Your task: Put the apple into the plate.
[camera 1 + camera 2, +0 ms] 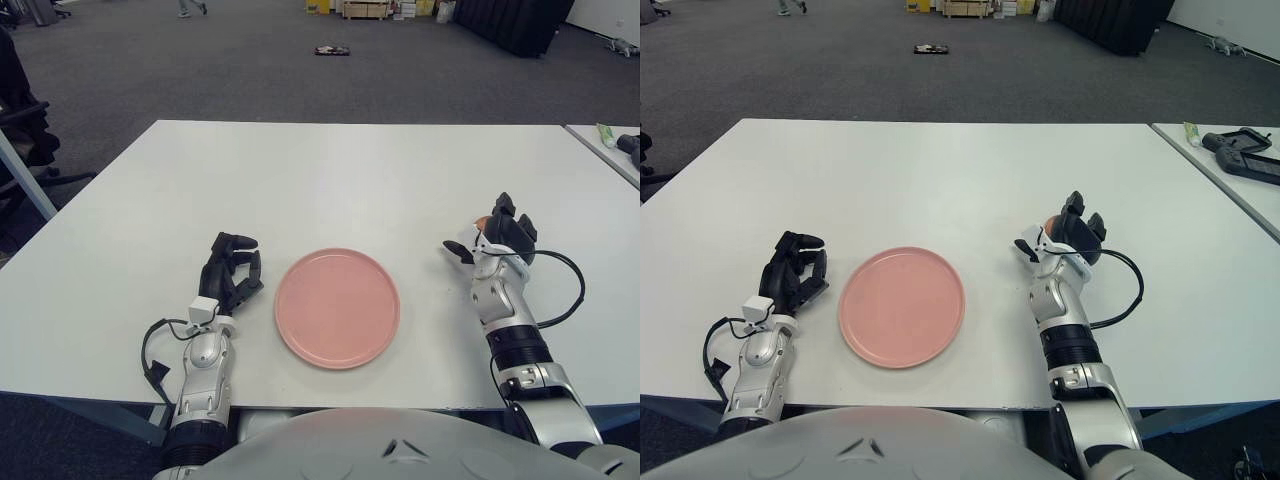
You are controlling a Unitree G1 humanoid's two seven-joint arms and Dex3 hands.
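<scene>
The red-orange round apple (483,222) sits on the table beside the right hand (495,240), almost wholly hidden: only a small patch of its skin shows between the dark fingers (508,216) and the white thumb-side part of the hand, in both eye views. The fingers point forward and the thumb is spread out to the left, so the hand looks open beside the fruit rather than closed on it. The relation that matters for the coming move is sideways: the flat pink round plate (337,306) lies to the robot's left of the apple and a little nearer the robot's body, well apart from the hand, with bare white tabletop (330,180) between them. The right hand is therefore the only one placed to carry the fruit; it would have to grasp it, then travel leftward and slightly back toward the body until the apple hangs over the plate's middle, then let go low enough that the fruit does not roll off the shallow rim. Being round, the apple has no long axis to line up. The left hand (232,272) shows just to the left of the plate, its dark fingers curled and holding nothing.
</scene>
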